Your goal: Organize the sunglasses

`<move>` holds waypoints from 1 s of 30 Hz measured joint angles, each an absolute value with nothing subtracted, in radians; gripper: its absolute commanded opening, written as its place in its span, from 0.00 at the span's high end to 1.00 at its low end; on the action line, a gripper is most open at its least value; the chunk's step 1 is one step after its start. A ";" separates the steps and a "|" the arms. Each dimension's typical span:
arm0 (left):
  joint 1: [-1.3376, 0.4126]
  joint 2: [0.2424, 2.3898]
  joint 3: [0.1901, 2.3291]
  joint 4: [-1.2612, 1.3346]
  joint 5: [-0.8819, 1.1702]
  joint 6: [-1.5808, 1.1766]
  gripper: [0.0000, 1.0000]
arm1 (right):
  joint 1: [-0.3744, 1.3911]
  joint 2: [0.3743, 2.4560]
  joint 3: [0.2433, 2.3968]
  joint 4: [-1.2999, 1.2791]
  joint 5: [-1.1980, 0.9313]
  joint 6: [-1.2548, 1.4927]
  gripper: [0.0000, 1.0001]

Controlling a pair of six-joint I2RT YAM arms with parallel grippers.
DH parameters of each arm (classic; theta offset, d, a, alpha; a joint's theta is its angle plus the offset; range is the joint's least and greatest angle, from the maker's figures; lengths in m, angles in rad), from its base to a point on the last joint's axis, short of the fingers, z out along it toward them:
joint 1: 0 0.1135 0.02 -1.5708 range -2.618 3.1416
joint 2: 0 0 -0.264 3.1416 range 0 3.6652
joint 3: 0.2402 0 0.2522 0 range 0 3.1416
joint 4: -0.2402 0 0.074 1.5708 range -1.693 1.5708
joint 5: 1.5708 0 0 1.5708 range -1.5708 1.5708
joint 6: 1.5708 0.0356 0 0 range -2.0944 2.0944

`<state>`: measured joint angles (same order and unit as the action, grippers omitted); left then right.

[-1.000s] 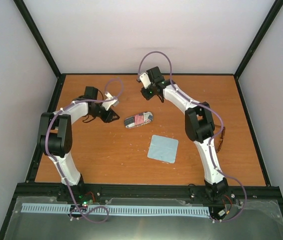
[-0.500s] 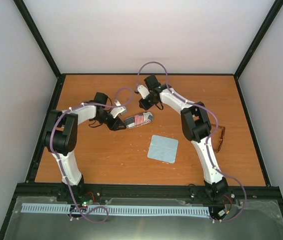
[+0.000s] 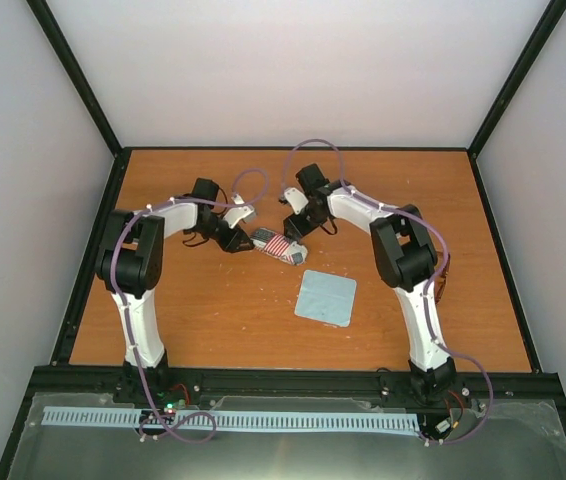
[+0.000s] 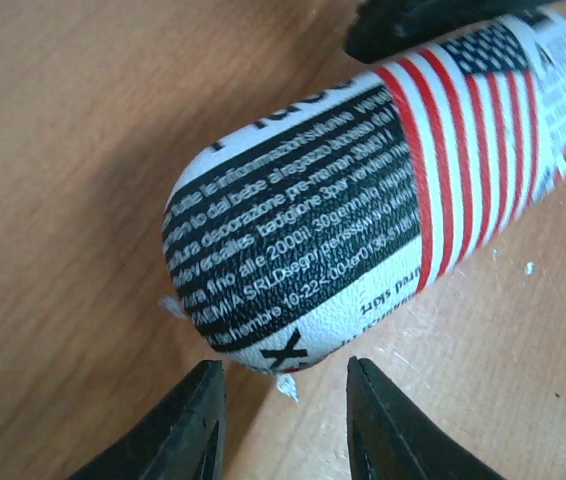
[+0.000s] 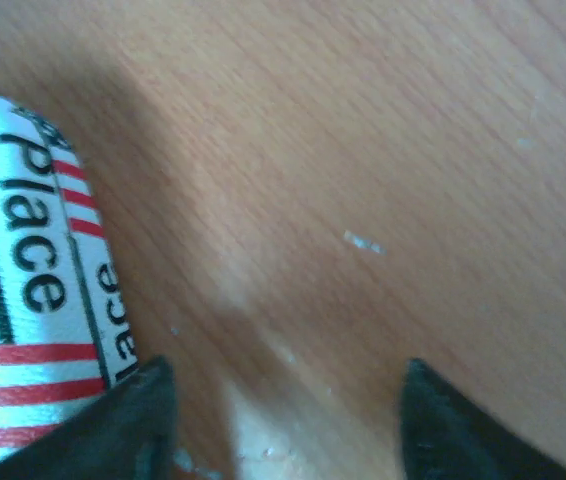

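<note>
The oval flag-patterned case [image 3: 279,245] lies mid-table. It fills the left wrist view, where the case [image 4: 363,190] shows its printed end just ahead of my left gripper [image 4: 283,412]. That gripper is open, and nothing sits between its fingers. My left gripper [image 3: 244,238] is at the case's left end. My right gripper [image 3: 298,226] hovers at its far right end. In the right wrist view my right gripper [image 5: 288,420] is open over bare wood, its left finger beside the case [image 5: 23,300]. The sunglasses [image 3: 447,276] are a brown sliver mostly hidden behind the right arm.
A light blue square cloth [image 3: 325,297] lies just in front and right of the case. A black frame edges the wooden table [image 3: 203,310], with grey walls around it. The right finger [image 4: 433,22] shows dark at the top of the left wrist view.
Both arms have closed in on the case from either side. The case has swung so its right end points nearer. The right gripper's jaws have spread wider.
</note>
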<state>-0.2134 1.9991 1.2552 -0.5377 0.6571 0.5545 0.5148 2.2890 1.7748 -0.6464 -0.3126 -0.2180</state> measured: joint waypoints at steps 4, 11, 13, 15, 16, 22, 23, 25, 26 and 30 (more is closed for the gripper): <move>-0.213 2.013 1.282 -0.530 0.657 0.554 0.64 | 0.516 2.222 1.702 -0.644 -0.308 -0.197 0.23; -0.213 2.028 1.295 -0.523 0.662 0.554 0.64 | 0.525 2.093 1.639 -0.633 -0.353 -0.158 0.17; -0.213 2.028 1.295 -0.520 0.663 0.554 0.64 | 0.543 2.075 1.638 -0.633 -0.351 -0.156 0.17; -0.213 2.028 1.295 -0.516 0.662 0.554 0.64 | 0.574 2.070 1.639 -0.635 -0.334 -0.158 0.16; -0.213 2.028 1.295 -0.515 0.662 0.554 0.64 | 0.590 2.072 1.640 -0.639 -0.326 -0.160 0.14; -0.210 2.028 1.295 -0.510 0.661 0.556 0.64 | 0.657 2.123 1.661 -0.695 -0.282 -0.184 0.12; -0.208 2.028 1.295 -0.509 0.661 0.556 0.64 | 0.661 2.130 1.661 -0.705 -0.271 -0.189 0.12; -0.206 2.028 1.295 -0.508 0.659 0.557 0.64 | 0.664 2.137 1.661 -0.719 -0.252 -0.196 0.12; -0.205 2.028 1.295 -0.508 0.659 0.557 0.64 | 0.665 2.140 1.662 -0.724 -0.240 -0.198 0.12; -0.202 2.028 1.295 -0.508 0.658 0.559 0.64 | 0.671 2.156 1.682 -0.737 -0.191 -0.203 0.13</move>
